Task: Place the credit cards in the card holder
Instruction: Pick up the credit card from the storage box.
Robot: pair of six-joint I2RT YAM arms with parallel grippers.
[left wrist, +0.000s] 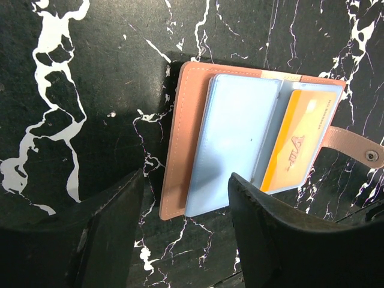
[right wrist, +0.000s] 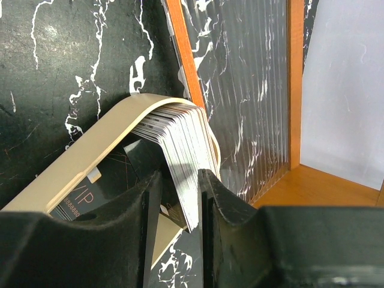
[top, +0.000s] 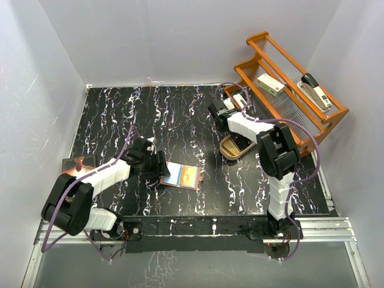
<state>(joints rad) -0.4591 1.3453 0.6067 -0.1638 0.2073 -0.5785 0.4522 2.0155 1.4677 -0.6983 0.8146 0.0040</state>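
Observation:
The reddish-brown card holder [top: 197,180] [left wrist: 180,138] lies open on the black marble table. Empty light blue-white plastic sleeves lie on its left half and an orange-gold card [left wrist: 300,144] sits in its right pocket; the snap tab [left wrist: 360,147] sticks out to the right. My left gripper [top: 159,166] [left wrist: 187,180] is open and empty, just off the holder's left edge. My right gripper [top: 236,103] [right wrist: 179,192] is narrowly open. Its fingers straddle the end of a fanned stack of cards [right wrist: 180,138] standing in a tan curved dish [right wrist: 78,162]; the right finger touches the stack.
An orange wooden rack [top: 288,90] [right wrist: 186,66] at the back right holds a stapler [top: 315,90] and a small box [top: 271,84]. A tan oval dish [top: 233,148] lies under the right forearm. A dark booklet [top: 80,163] lies at the left edge.

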